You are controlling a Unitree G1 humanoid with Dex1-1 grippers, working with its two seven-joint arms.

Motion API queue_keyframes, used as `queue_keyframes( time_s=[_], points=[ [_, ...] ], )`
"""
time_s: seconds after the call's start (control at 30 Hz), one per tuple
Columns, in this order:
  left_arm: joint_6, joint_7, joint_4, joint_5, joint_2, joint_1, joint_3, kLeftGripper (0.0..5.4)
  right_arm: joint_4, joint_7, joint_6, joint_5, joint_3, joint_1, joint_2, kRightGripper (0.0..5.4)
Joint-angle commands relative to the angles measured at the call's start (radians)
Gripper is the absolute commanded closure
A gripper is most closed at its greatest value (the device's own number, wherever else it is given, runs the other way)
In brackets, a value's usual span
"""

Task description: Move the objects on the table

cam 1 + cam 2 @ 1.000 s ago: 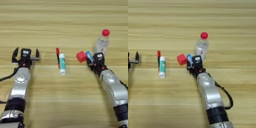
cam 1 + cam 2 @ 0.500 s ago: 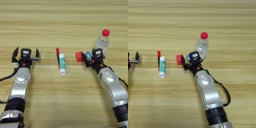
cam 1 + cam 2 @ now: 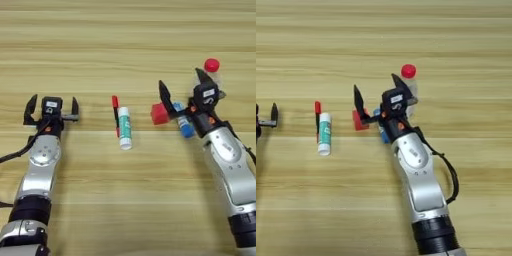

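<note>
Mostly the clutter sits behind the right gripper, so start there. Landmark: small red cube.

Hidden or cut off:
- Clear plastic bottle with red cap: only the cap and a sliver of shoulder show, right of and beyond the cube; the body is behind the gripper housing.
- Blue glue-stick tube: just right of the cube, its far end tucked under the gripper, blue near end visible.
- Left gripper: well left of the cube; whole in the left eye view, cut by the frame edge in the right eye view, where only one finger shows.

Orientation:
- White tube with green label: left of the cube, lying flat, long axis running near to far, white cap at the near end.
- Thin red pen: touching or just beside the white tube's left side, parallel to it, red end pointing away from the robot.
- Glue-stick long axis: tilted, near end angled slightly right.
- Bottle: appears upright, cap up.

Fingers:
- Right: spread wide. One finger stands just above the cube's right edge, the other rises in front of the bottle. Holding nothing.
- Left: spread apart, holding nothing, over bare tabletop.
</note>
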Motion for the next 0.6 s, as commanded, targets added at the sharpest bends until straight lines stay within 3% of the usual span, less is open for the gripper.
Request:
queue_keyframes(
  time_s=[0.03, 0.17, 0.27, 0.6],
  points=[
    [-0.006, -0.003, 0.001, -0.009, -0.002, -0.006, -0.005, 0.00, -0.042, -0.033, -0.102, -0.040, -0.019, 0.001, -0.014, 0.02],
    [-0.008, -0.001, 0.004, -0.008, -0.004, -0.008, -0.006, 0.00, -0.055, -0.087, -0.176, -0.067, -0.057, -0.004, -0.014, 0.02],
    [-0.008, -0.002, 0.003, -0.009, -0.004, -0.008, -0.006, 0.00, -0.044, -0.138, -0.184, -0.075, -0.102, -0.017, -0.014, 0.02],
    [-0.016, -0.013, -0.005, -0.016, -0.009, -0.007, -0.007, 0.00, 0.036, -0.324, -0.080, -0.068, -0.318, -0.096, -0.057, 0.02]
  ],
)
